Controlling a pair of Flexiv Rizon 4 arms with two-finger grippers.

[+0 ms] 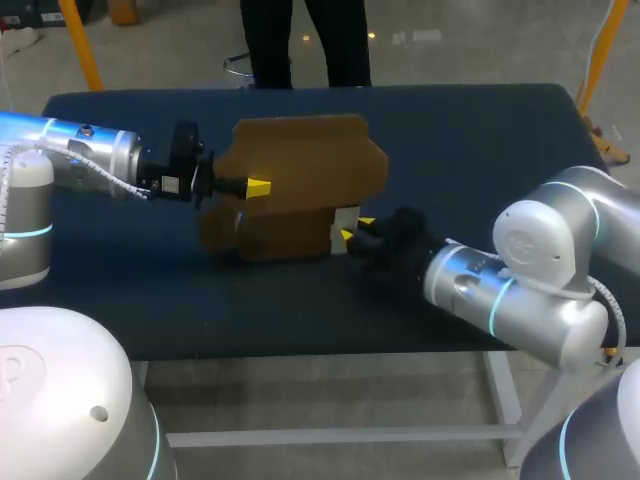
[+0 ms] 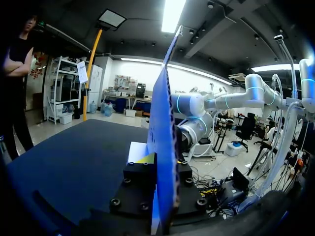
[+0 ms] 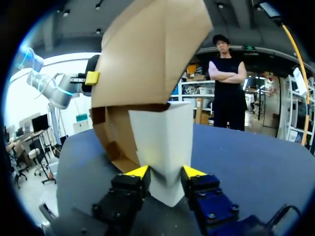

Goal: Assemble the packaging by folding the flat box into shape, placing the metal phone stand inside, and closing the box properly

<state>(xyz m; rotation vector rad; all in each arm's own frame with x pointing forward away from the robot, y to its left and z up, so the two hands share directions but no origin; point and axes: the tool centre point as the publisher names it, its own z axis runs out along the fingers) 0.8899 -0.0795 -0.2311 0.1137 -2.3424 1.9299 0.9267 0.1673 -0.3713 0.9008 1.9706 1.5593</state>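
Note:
A brown cardboard box (image 1: 300,190) stands mid-table with its wide lid flap raised. My left gripper (image 1: 258,187) is shut on that flap from the left. In the left wrist view the flap (image 2: 165,137) runs edge-on between the fingers of the left gripper (image 2: 160,164). My right gripper (image 1: 352,228) is at the box's right end, part open around a white end flap. In the right wrist view the white end flap stands upright between both yellow tips of the right gripper (image 3: 165,172), at the box's open end (image 3: 115,142). No metal stand is visible.
The dark blue table (image 1: 480,150) has bare cloth on all sides of the box. A person stands beyond the far edge, not touching anything. My right arm's elbow (image 1: 540,260) hangs over the front right corner.

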